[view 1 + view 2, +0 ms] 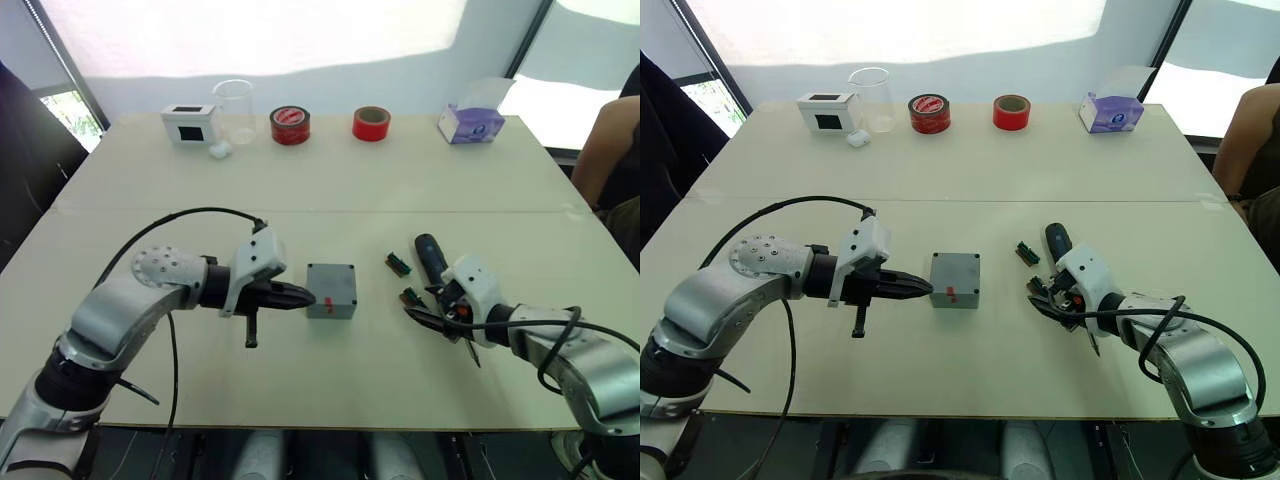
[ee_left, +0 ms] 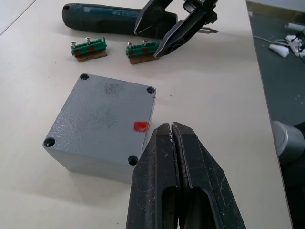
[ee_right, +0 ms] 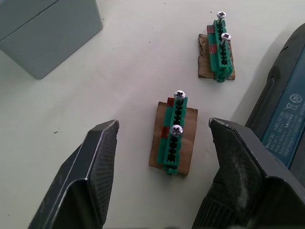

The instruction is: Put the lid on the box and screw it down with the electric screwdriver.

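Note:
The grey box point(image 1: 331, 290) stands mid-table with a small red mark on its near-left edge. Its flat top, the lid point(image 2: 100, 114), has a dark hole in each corner; I cannot make out a seam between the two. My left gripper point(image 1: 305, 297) is shut and empty, its tips in the air above the box's left side by the red mark. The black electric screwdriver point(image 1: 430, 255) lies to the right of the box. My right gripper point(image 3: 164, 129) is open, its fingers on either side of a green screw holder point(image 3: 174, 129) beside the screwdriver. Another green holder point(image 3: 219, 52) lies just beyond.
Along the far edge stand a white box with a black window point(image 1: 190, 124), a clear cup point(image 1: 235, 110), two red tape rolls point(image 1: 290, 126) point(image 1: 371, 124) and a tissue box point(image 1: 470, 122). A person point(image 1: 610, 140) sits at the right edge.

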You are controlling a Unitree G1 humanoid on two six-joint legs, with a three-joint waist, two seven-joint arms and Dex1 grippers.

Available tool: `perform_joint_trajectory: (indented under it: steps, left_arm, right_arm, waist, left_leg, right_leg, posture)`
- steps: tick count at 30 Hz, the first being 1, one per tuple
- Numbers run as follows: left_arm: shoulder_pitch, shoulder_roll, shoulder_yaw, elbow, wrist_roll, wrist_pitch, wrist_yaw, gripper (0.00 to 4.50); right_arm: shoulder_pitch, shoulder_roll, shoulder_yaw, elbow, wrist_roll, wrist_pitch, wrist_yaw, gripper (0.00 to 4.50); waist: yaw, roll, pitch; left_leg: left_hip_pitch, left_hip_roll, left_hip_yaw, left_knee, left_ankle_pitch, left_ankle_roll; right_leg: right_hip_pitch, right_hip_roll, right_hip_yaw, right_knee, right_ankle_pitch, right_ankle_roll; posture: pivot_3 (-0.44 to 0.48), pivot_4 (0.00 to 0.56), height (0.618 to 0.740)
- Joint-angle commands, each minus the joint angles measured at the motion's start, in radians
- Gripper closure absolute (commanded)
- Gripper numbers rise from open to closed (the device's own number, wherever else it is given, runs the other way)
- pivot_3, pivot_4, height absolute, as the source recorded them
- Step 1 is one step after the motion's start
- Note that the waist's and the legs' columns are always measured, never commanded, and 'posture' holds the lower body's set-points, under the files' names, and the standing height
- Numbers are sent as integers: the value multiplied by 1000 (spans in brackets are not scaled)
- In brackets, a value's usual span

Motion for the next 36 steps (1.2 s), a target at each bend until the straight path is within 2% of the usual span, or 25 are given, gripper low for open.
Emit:
perform_joint_trajectory:
  steps: [1, 4, 6, 18, 29, 36]
  left_arm:
    - [-6, 6, 8, -20, 1, -20, 4, 4500]
    - [-6, 7, 7, -18, 4, -24, 3, 4500]
    - [-9, 6, 5, -16, 8, -27, 4, 4500]
    - [-11, 1, 1, -6, 20, -39, 17, 4500]
    - [-7, -3, 25, 43, 20, -46, 14, 4500]
    - [-18, 35, 89, 151, 14, -62, -1, 4500]
  right_arm:
    - [-5, -3, -3, -7, 3, -7, -9, 2351]
    - [-6, -3, 1, -7, 3, -7, -11, 3752]
    - [-6, -10, 16, -10, -7, -13, -12, 4461]
    - [-22, -24, 20, -7, -15, -17, -20, 4461]
    - [-98, -35, -54, -60, 69, 60, -5, 4461]
    - [-198, 35, -33, -78, 139, 42, -9, 4461]
  waist:
    - [0, 0, 0]
    - [-1, 0, 0]
    - [-1, 0, 0]
    - [-1, 0, 0]
    - [0, 0, 0]
    - [-4, 0, 0]
  left_leg:
    - [0, 0, 0, 0, 0, 0]
    - [0, 0, 0, 0, 0, 0]
    - [0, 0, 0, 0, 0, 0]
    - [0, 0, 0, 0, 0, 0]
    - [0, 0, 0, 0, 0, 0]
    - [0, 0, 0, 0, 0, 0]
  right_leg:
    - [0, 0, 0, 0, 0, 0]
    - [0, 0, 0, 0, 0, 0]
    - [0, 0, 0, 0, 0, 0]
    - [0, 0, 0, 0, 0, 0]
    - [0, 1, -1, 0, 0, 0]
    - [-1, 1, 0, 1, 0, 0]
  posture:
    - [0, 150, 740]
    - [0, 150, 740]
    - [0, 150, 740]
    - [0, 150, 740]
    - [0, 150, 740]
    - [0, 150, 740]
